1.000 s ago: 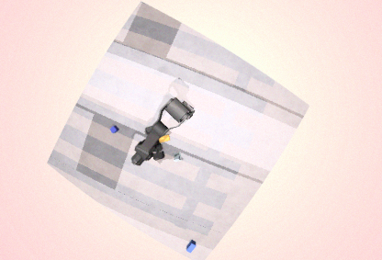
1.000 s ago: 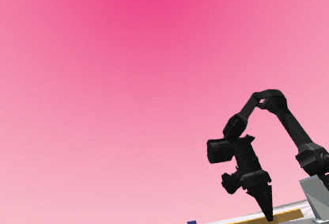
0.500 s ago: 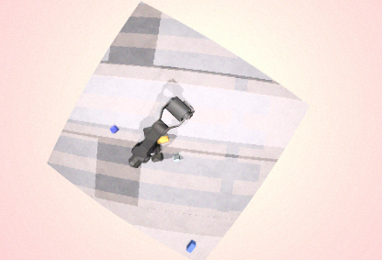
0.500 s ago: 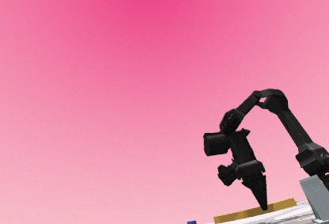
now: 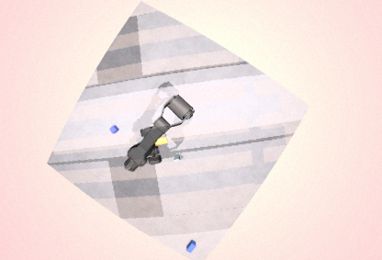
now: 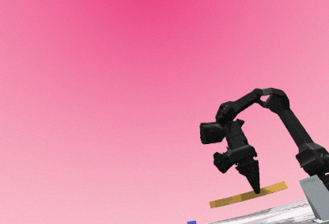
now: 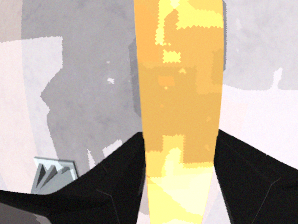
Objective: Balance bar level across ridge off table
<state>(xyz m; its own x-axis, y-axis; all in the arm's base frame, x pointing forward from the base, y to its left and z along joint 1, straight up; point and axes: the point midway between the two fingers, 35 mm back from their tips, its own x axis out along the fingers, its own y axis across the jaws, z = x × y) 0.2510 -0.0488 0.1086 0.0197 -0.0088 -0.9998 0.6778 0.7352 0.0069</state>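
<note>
The yellow bar (image 5: 161,141) (image 6: 225,201) (image 7: 180,75) is between the fingers of my gripper (image 6: 258,192) (image 7: 178,139), which is shut on it right of its middle as seen in the exterior view. The bar hangs above the table there, about parallel to the table top. The wrist view shows a finger against each side of it. In the top view the arm hides the fingers and most of the bar. The grey ridge (image 5: 177,157) (image 6: 315,195) (image 7: 54,176) stands apart from the bar, partly behind the left finger in the wrist view.
A small blue block (image 5: 114,130) lies left of the arm in the top view, and another blue block (image 5: 191,246) lies near the table's bottom corner. A blue block (image 6: 191,222) shows at the bottom edge of the exterior view. The table (image 5: 220,97) has a striped, patchy top.
</note>
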